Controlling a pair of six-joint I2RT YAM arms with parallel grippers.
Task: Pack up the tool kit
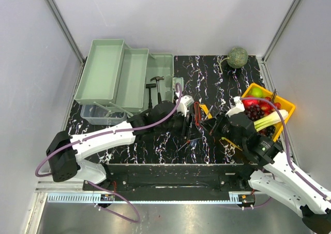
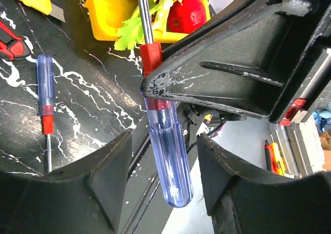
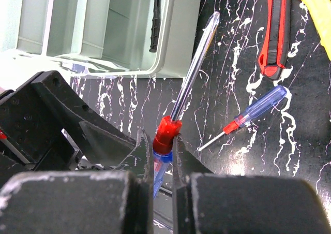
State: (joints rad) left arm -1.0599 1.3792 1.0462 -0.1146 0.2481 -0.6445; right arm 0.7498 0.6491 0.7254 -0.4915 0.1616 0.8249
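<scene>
Looks mid-handover to me: right gripper [image 3: 162, 152] pinching the big screwdriver [image 2: 168, 156], left gripper [image 2: 163, 159] gaping wide around its handle, so next I close left, release right.

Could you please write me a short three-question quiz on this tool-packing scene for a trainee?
1. True or false: the right gripper is shut on the large screwdriver with a clear blue plastic handle and red collar.
2. Which tool already lies inside the open pale grey-green plastic toolbox? A. red-handled pliers. B. black hammer. C. yellow utility knife.
3. Fill in: the jaws of the left gripper stand ____ on either side of the blue handle.
Key: 1 true; 2 B; 3 open.
</scene>
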